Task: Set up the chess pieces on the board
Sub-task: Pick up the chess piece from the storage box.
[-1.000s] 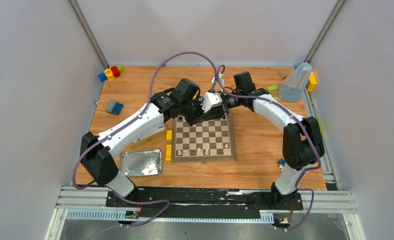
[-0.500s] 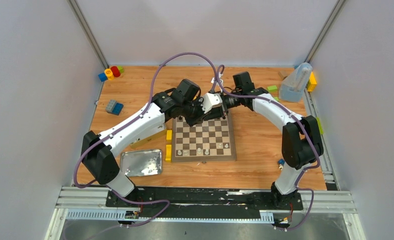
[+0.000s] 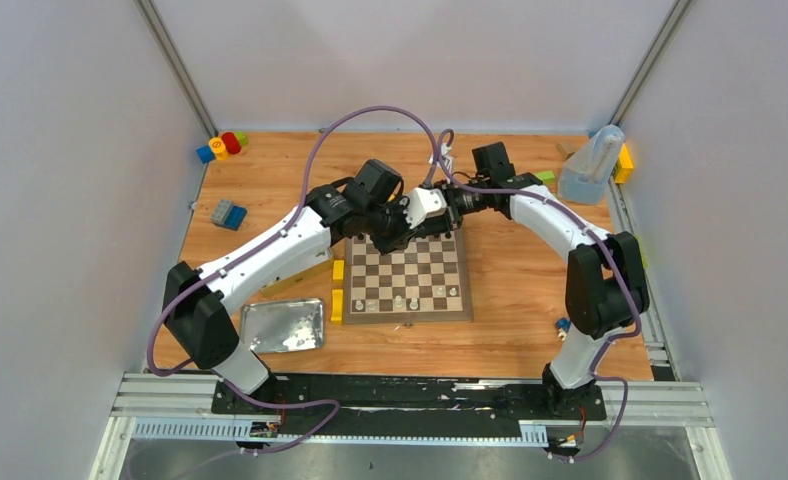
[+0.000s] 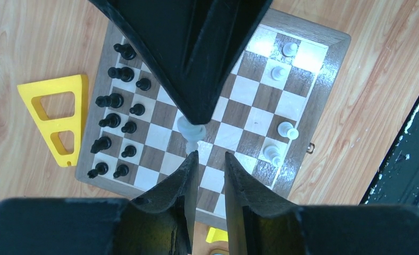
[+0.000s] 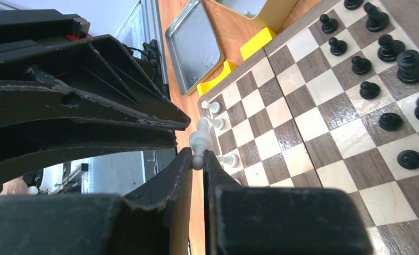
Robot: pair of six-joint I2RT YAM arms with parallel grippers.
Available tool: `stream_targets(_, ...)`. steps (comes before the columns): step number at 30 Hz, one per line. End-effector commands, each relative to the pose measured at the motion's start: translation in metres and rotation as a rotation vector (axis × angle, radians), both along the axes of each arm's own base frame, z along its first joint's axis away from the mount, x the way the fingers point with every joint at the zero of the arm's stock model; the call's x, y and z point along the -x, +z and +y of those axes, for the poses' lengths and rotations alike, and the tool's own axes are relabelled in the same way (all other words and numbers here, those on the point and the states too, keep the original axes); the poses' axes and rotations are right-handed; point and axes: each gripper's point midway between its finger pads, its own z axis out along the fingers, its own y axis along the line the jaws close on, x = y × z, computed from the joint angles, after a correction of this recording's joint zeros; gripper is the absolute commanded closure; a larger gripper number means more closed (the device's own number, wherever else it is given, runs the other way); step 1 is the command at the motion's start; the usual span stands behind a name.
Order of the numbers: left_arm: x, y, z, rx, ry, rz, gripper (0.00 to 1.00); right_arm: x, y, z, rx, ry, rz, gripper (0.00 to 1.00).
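The board (image 3: 410, 282) lies mid-table; black chess pieces (image 4: 117, 101) fill its far rows and a few white chess pieces (image 4: 287, 130) stand along the near rows. Both grippers meet above the board's far part. My right gripper (image 5: 198, 159) is shut on the head of one white piece (image 5: 200, 140), held in the air. The same white piece (image 4: 191, 132) hangs from the right gripper's tips in the left wrist view. My left gripper (image 4: 211, 159) stands just below it, open, with only board showing between its fingers; one fingertip (image 4: 193, 158) nearly touches the piece.
A metal tin (image 3: 283, 326) lies left of the board, with yellow blocks (image 3: 337, 290) between them and a yellow frame (image 4: 58, 117) beside the black rows. Toy bricks (image 3: 222, 145) sit at the far left corner, a translucent container (image 3: 590, 165) at the far right.
The right gripper has shut on the white piece. The left gripper's jaws have parted slightly. Both arms have stayed almost in place above the board's far part.
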Motion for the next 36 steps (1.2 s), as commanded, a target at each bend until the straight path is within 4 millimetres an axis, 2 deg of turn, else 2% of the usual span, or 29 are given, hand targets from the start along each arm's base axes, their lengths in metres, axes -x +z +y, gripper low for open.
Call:
stream_targets(1, 0.002, 0.008, -0.007, 0.020, -0.030, -0.028, 0.68, -0.003, 0.025, -0.009, -0.034, -0.005, -0.100, 1.00)
stream_targets(5, -0.001, 0.008, -0.005, 0.018, -0.019, -0.042, 0.67, 0.000, 0.024, -0.013, -0.031, -0.006, -0.100, 1.00)
stream_targets(11, -0.015, 0.014, 0.000, 0.028, 0.020, -0.119, 0.54, 0.006, 0.023, -0.019, -0.058, 0.011, -0.077, 1.00)
stream_targets(13, -0.018, 0.019, 0.003, 0.065, 0.030, -0.109, 0.50, 0.009, 0.026, -0.023, -0.077, 0.015, -0.070, 1.00)
stream_targets(14, -0.013, 0.023, 0.000, 0.105, 0.016, -0.080, 0.48, 0.009, 0.029, -0.025, -0.088, 0.017, -0.070, 1.00)
stream_targets(15, -0.019, 0.025, 0.005, 0.127, 0.034, -0.067, 0.48, 0.010, 0.031, -0.027, -0.097, 0.018, -0.068, 1.00)
stream_targets(20, -0.015, 0.051, 0.010, 0.339, 0.010, 0.087, 0.47, 0.013, 0.047, -0.036, -0.147, 0.023, -0.074, 1.00)
stream_targets(25, 0.002, 0.079, 0.002, 0.476, -0.082, 0.174, 0.46, 0.007, 0.067, -0.041, -0.177, 0.002, -0.074, 1.00)
stream_targets(28, -0.002, 0.093, 0.003, 0.566, -0.042, 0.251, 0.46, 0.000, 0.081, -0.043, -0.188, -0.024, -0.071, 1.00)
stream_targets(30, -0.012, 0.110, 0.002, 0.658, -0.030, 0.281, 0.47, -0.006, 0.092, -0.043, -0.196, -0.042, -0.078, 1.00)
stream_targets(33, -0.016, 0.124, 0.002, 0.753, -0.002, 0.409, 0.49, -0.015, 0.108, -0.044, -0.210, -0.072, -0.074, 1.00)
stream_targets(36, -0.026, 0.136, 0.001, 0.828, 0.005, 0.429, 0.50, -0.023, 0.119, -0.045, -0.229, -0.093, -0.068, 1.00)
